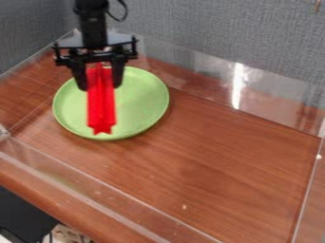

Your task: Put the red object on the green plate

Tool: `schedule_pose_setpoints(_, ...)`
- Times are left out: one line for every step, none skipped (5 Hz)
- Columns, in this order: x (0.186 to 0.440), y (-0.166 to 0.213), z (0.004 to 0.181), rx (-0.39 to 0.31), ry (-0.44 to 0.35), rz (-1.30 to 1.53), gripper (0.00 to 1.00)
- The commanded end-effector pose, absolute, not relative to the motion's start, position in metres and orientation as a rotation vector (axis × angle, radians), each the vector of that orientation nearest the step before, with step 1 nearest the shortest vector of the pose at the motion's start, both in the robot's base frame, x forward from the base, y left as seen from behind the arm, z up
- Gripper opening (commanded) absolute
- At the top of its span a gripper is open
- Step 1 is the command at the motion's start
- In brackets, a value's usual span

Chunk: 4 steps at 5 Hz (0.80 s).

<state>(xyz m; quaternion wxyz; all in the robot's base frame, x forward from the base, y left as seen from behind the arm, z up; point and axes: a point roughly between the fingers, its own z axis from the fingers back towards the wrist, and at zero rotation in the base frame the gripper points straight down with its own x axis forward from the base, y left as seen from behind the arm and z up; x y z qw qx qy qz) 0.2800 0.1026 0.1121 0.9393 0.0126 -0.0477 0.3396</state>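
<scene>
Here, a single black robot arm point(91, 21) reaches down from the upper left of the view to a wooden counter point(222, 161), its claw point(99, 68) clamped on the upper end of a red block point(101, 104). The block is long, ridged along its length and matte, and it runs down the picture from the claw, with the lower end nearest the viewer. It lies within the outline of a green plate point(140, 104), a round, flat, light-lime dish with a shallow raised rim; whether the underside of the block touches the plate or is held just above it cannot be told from this angle. Plate surface shows on both sides of the block, the wider part to the right. The plate rests on the left part of the counter, whose brown surface extends to the right and toward the viewer. A bright streak of reflected light point(238, 84) crosses the counter's far side. Behind the counter stands a grey, speckled wall panel point(241, 33). A black cable point(118, 9) curves beside the upper arm. At the lower left, beyond the counter's near edge, is a dark area with small objects too indistinct to name
</scene>
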Motion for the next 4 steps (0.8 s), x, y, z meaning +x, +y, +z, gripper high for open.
schedule_pose_setpoints(0.272,0.110,0.137,0.021,-0.143,0.481,0.00)
schedule_pose_setpoints(0.277,0.116,0.139,0.021,-0.127,0.347,0.00)
schedule_pose_setpoints(0.284,0.117,0.142,0.015,-0.116,0.240,0.00)
schedule_pose_setpoints(0.287,0.107,0.149,0.005,-0.107,0.122,0.00)
